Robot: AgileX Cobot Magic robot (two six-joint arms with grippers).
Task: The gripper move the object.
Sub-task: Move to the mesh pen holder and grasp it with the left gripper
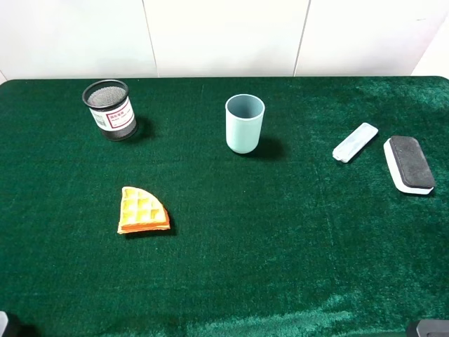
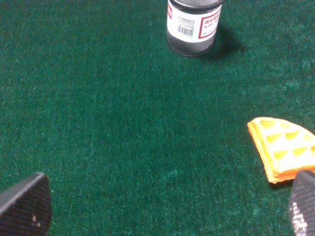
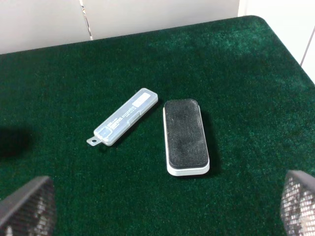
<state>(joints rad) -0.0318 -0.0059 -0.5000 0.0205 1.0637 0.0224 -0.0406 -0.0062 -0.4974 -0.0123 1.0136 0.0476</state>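
Observation:
The black wire-mesh pen cup with a white, red-printed label stands upright at the far left of the green table; it also shows in the left wrist view. My left gripper is open and empty, well short of the cup, with bare cloth between its fingertips. My right gripper is open and empty, on the right side of the table near the eraser. In the exterior high view only dark bits of the arms show at the bottom corners.
A light-blue plastic cup stands at the far middle. An orange waffle wedge lies front-left, near my left gripper. A clear flat case and a black-and-white eraser lie at the right.

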